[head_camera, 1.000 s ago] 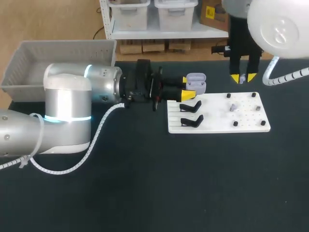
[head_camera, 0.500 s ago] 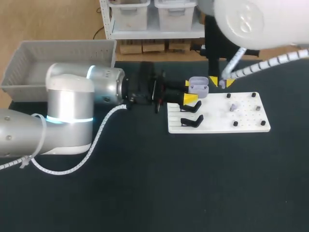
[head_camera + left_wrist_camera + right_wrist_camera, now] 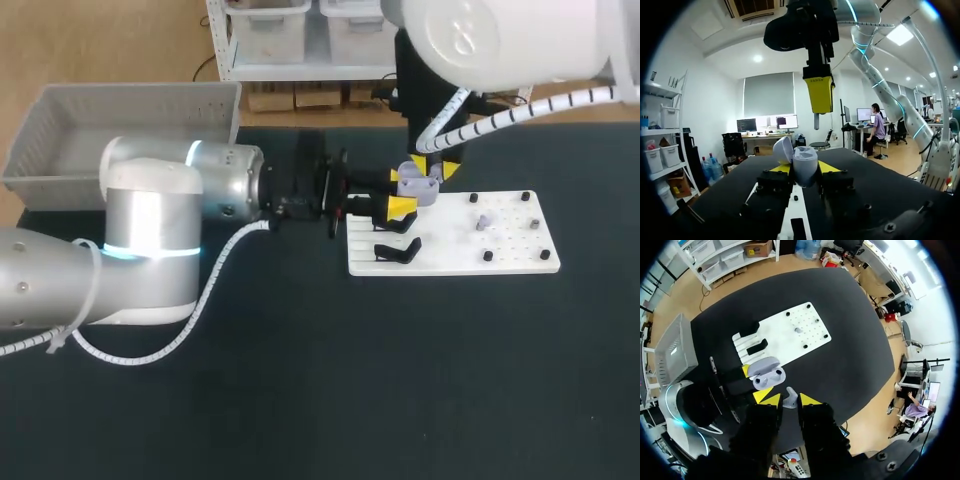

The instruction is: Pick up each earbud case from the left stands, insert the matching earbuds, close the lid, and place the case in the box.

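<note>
1. Lavender plastic earbud case (image 3: 766, 373), its lid swung open, is clamped between the yellow tips of our left gripper (image 3: 399, 191). We hold it above the dark bench (image 3: 300, 380), near the corner of the white perforated board (image 3: 520, 262) that carries the black stands (image 3: 397, 250).
2. Our right gripper (image 3: 788, 400) is closed on a small pale earbud (image 3: 816, 120), stem pointing down. It hangs over the case without touching it.
3. We judge that the coming move turns on one offset. Looking along the right gripper's fingers, the open wells lie below the earbud and slightly ahead of it, toward the board, not squarely under it. The case's long axis runs roughly parallel to the line between the right fingertips.
4. Our right arm is the nearer one for the insertion, and the left need only hold steady.
5. What looks like a second earbud (image 3: 482, 222) rests on the board. The grey plastic crate (image 3: 130, 100) sits well apart at the bench's far left corner.
</note>
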You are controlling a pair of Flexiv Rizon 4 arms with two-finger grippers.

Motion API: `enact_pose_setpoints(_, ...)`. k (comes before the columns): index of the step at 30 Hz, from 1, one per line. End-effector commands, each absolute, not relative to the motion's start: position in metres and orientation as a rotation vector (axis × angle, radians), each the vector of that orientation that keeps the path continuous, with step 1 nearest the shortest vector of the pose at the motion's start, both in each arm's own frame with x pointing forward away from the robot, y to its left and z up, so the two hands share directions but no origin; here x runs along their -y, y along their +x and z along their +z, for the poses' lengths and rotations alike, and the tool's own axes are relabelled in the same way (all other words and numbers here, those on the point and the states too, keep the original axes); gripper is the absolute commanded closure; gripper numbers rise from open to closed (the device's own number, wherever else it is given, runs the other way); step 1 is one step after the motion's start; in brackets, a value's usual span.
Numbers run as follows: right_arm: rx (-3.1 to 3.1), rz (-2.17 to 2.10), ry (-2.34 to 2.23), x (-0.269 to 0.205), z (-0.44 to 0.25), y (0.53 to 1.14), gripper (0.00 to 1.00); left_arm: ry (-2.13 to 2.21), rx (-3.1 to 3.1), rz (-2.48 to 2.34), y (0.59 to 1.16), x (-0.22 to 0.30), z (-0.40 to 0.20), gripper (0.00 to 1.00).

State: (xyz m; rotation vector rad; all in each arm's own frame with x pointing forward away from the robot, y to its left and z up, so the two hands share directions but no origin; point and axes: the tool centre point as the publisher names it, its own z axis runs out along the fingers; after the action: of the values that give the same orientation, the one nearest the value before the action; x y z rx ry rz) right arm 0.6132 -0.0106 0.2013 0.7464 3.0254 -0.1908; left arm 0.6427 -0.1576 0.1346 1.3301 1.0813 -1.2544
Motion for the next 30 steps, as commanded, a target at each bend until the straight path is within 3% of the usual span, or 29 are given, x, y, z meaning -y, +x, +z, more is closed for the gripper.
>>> enact_pose_setpoints(1, -3.024, -0.182, 0.746, 0.014, 0.201, 0.612, 1.00, 1.324, -1.086, -1.245, 0.639, 0.157, 0.135, 1.00)
enact_pose_setpoints(30, -2.868, -0.270, 1.073, -0.007, 0.191, 0.625, 1.00, 1.324, -1.086, -1.245, 0.639, 0.157, 0.135, 1.00)
